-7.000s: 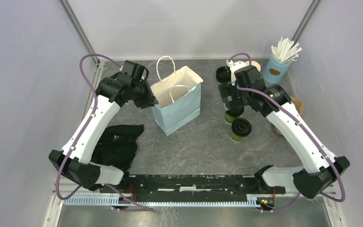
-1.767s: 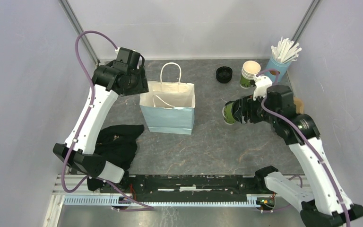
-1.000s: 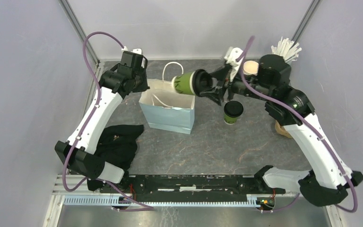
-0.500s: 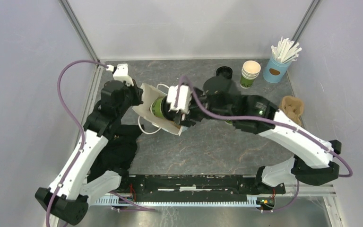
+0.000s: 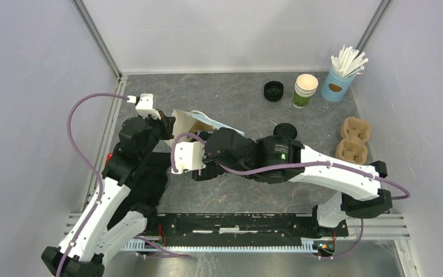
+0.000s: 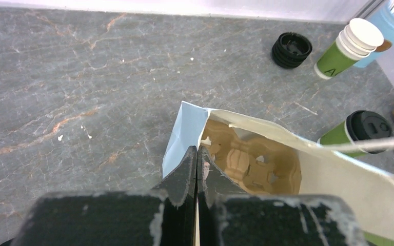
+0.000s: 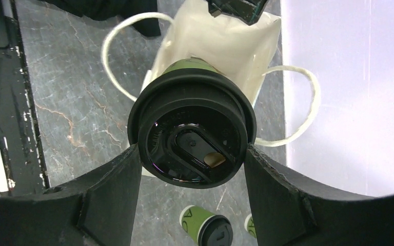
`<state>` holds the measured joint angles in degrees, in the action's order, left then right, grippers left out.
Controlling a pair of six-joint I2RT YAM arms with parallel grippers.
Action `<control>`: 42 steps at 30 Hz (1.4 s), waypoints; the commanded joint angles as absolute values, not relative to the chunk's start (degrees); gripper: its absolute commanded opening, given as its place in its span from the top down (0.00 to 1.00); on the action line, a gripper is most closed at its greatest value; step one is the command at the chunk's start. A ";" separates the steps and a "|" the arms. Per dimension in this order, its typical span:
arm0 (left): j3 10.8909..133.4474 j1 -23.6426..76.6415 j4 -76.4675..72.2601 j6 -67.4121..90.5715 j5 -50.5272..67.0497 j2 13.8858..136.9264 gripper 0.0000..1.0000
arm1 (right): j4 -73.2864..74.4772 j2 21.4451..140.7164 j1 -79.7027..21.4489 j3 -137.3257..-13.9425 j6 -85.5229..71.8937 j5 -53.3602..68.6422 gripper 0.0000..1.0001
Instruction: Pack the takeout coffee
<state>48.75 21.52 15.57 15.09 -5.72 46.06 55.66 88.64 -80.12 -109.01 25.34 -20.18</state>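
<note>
Bag (image 6: 184,128) has tipped, pinched by left fingers (image 6: 186,171); right fingers (image 7: 282,200) clamp cup (image 7: 192,136), base bagward

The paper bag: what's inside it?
A brown moulded cup carrier sits inside the bag. The lidded green cup at its mouth and the bag's walls hide the rest of the interior.

Cup (image 7: 192,136) at bag (image 7: 225,46) mouth; 2nd cup (image 5: 285,131) R of bag

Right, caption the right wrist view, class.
Right gripper holds a black-lidded green paper cup at the mouth of a pale paper bag.
</note>
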 commanded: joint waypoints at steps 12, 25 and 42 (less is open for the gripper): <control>38.13 21.53 1.60 20.40 -5.95 35.53 0.98 | 59.85 95.79 -81.89 -115.08 22.18 -31.66 0.70; 33.43 21.49 5.38 24.96 -4.62 28.71 0.98 | 59.98 102.40 -81.00 -115.36 18.59 -30.87 0.72; 31.10 21.51 13.52 29.88 -2.03 21.94 0.98 | 54.49 101.68 -78.89 -103.34 19.39 -31.80 0.73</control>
<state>31.29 21.52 12.21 26.37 -2.87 22.90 58.33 104.92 -79.26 -108.31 18.81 -31.53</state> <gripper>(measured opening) 0.022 0.723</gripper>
